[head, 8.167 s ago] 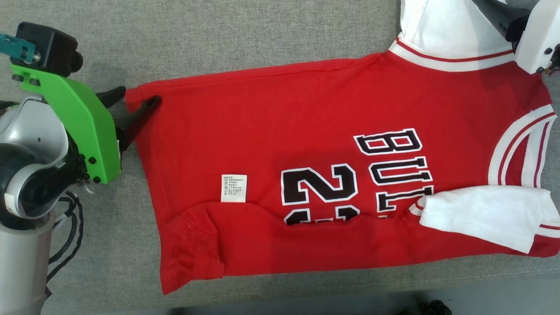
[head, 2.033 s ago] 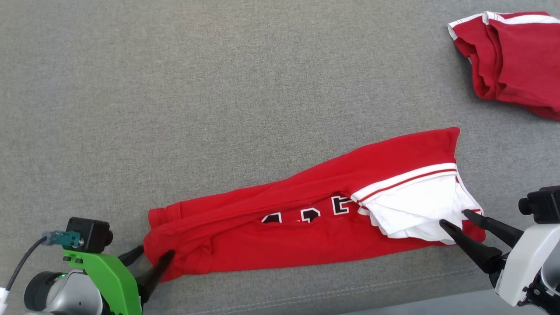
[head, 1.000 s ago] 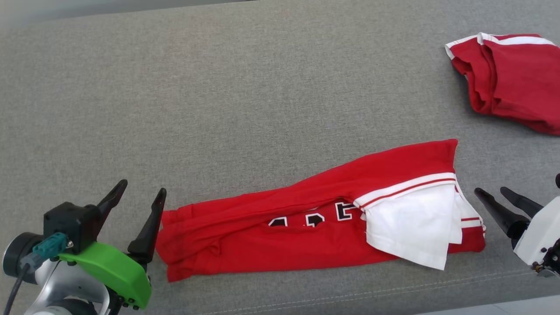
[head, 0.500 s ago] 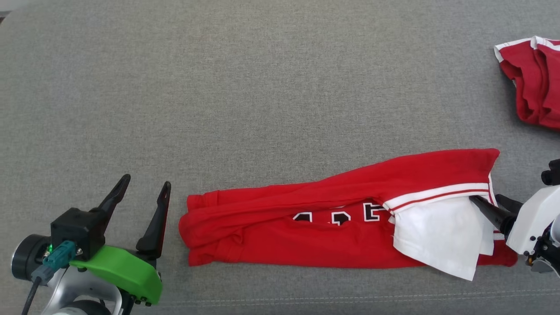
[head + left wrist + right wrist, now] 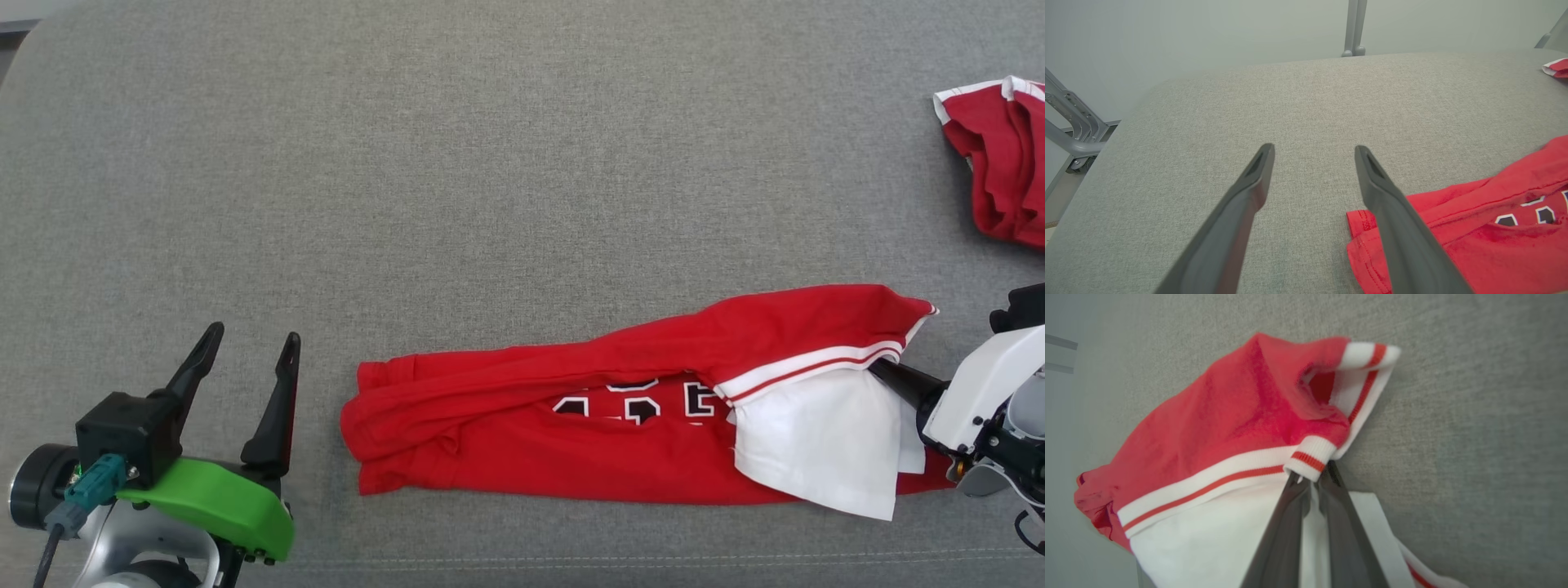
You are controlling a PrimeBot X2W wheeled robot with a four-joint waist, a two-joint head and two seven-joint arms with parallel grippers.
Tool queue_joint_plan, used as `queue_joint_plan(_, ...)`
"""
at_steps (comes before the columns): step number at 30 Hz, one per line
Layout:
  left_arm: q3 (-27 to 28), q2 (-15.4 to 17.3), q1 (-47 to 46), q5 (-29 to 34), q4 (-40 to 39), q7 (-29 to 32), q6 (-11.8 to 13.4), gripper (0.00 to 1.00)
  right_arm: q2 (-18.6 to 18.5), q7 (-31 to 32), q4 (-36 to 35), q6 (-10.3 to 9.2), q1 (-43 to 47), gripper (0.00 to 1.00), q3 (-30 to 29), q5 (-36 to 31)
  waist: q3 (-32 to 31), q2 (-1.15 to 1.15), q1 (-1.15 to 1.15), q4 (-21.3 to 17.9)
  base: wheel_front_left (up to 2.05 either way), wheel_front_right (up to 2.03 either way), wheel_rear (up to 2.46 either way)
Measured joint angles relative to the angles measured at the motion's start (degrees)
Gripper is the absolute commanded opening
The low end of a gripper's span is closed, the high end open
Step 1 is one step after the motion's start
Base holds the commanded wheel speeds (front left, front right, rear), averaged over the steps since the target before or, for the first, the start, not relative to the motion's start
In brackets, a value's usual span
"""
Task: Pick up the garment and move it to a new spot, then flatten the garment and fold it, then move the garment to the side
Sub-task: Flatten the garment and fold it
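I am pinching the red garment (image 5: 571,441) by its striped trim (image 5: 1308,457) with my right gripper (image 5: 1312,482), fingers pressed together on the cloth at 4 o'clock in the head view. The garment is lying folded lengthwise on the grey cushion (image 5: 490,204). My left gripper (image 5: 253,333) is hovering spread wide at 8 o'clock, near the hem but apart from it. A second red garment (image 5: 1000,163) is sitting at 2 o'clock.

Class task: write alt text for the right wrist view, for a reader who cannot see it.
The right gripper is pinched shut on the white, red-striped trim of a red jersey. Its white sleeve spreads below, over a grey cushion.
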Motion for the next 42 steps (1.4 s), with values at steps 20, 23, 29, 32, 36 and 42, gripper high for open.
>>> queue_joint_plan(20, 1.38, -0.98, 0.80, -1.34, 0.66, -1.48, 0.66, 1.00, -11.48, 1.10, 2.52, 0.92, -0.96, 0.00, -10.02, 4.97, -2.42, 0.00, 0.00, -3.62, 0.00, 0.00, 0.00)
queue_joint_plan(23, 1.16, -1.00, 0.80, -1.40, 0.66, -1.48, 0.66, 1.00, -11.54, 4.07, -1.99, 2.69, -0.93, 0.00, -8.77, 6.65, -2.67, 0.00, 0.00, -3.94, 0.00, 0.00, 0.00)
queue_joint_plan(29, -0.37, -0.82, 0.76, -1.35, 1.19, -1.38, -0.12, 1.00, -7.95, 9.44, -13.93, 5.67, -0.95, 0.00, -3.26, 8.97, -2.39, 0.00, 0.00, -3.96, 0.00, 0.00, 0.00)
queue_joint_plan(32, -1.14, -0.81, 0.55, -1.35, 1.40, -1.15, -0.60, 1.00, -5.39, 10.69, -19.24, 5.78, -1.55, 0.00, -1.25, 9.49, -1.89, 0.00, 0.00, -3.77, 0.00, 0.00, 0.00)
queue_joint_plan(36, -3.00, -0.89, -0.83, -1.34, 1.69, -0.48, -1.24, 1.00, -0.92, 11.40, -24.90, 5.91, -4.36, 0.00, 1.64, 9.28, -0.96, 0.00, 0.00, -3.24, 0.00, 0.00, 0.00)
queue_joint_plan(42, -5.28, -1.67, -3.76, -1.00, 2.76, -0.05, -2.19, 1.00, 4.54, 11.24, -26.87, 4.43, -6.95, 0.00, 6.55, 4.05, 0.37, 0.00, 0.00, -1.38, 0.00, 0.00, 0.00)
